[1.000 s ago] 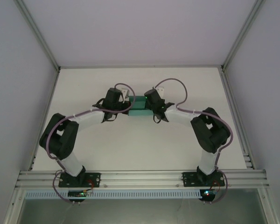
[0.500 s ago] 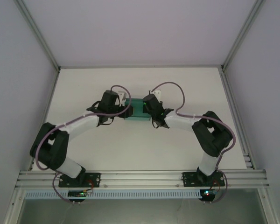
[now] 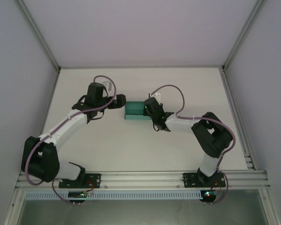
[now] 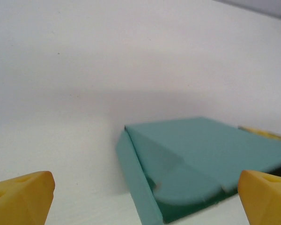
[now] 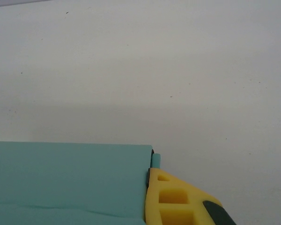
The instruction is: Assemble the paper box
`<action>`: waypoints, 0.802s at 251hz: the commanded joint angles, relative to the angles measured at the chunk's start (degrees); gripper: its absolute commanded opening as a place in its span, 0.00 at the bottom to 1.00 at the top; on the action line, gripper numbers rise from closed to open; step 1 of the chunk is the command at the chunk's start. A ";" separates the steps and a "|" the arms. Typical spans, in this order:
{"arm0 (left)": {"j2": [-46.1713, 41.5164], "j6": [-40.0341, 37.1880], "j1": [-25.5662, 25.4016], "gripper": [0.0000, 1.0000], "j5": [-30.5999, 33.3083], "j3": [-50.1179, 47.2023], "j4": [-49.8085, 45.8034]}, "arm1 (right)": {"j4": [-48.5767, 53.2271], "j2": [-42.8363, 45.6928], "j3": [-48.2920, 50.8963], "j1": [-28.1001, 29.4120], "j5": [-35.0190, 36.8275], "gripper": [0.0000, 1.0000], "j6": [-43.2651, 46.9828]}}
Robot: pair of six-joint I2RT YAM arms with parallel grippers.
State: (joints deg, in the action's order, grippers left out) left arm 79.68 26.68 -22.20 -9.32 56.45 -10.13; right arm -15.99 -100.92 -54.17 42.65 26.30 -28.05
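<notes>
On your white desk, the folded teal paper box sits mid-back between both arms. Left tool gapes wide just off its left end, holding nothing; right tool is pinched tight on its right end.

folded teal paper box on table centre

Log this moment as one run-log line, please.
left gripper: open, apart from paper box | right gripper: shut on paper box | paper box: folded, on table
</notes>
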 commanded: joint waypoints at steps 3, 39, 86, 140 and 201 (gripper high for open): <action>6.90 6.38 2.58 0.99 -9.88 1.12 3.78 | 1.26 -1.18 1.46 1.20 1.48 0.00 2.52; 14.16 10.57 4.31 1.00 -18.29 0.55 9.17 | 0.10 -1.14 2.84 2.17 2.42 0.01 3.80; 18.31 13.42 4.25 0.85 -22.52 -2.63 14.55 | -2.34 -1.12 5.31 4.77 4.44 0.06 6.60; 19.62 13.99 4.26 0.73 -23.19 -6.96 18.18 | -1.17 0.33 6.35 6.55 6.01 0.13 7.92; 21.47 13.12 4.18 0.58 -23.95 -8.01 19.29 | 1.49 4.33 7.86 6.83 4.16 0.39 10.21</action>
State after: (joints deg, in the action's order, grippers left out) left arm 99.57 40.53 -17.67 -33.21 49.17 8.97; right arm -17.93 -100.31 -46.78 49.54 31.97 -19.49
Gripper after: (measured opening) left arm 0.634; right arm 0.343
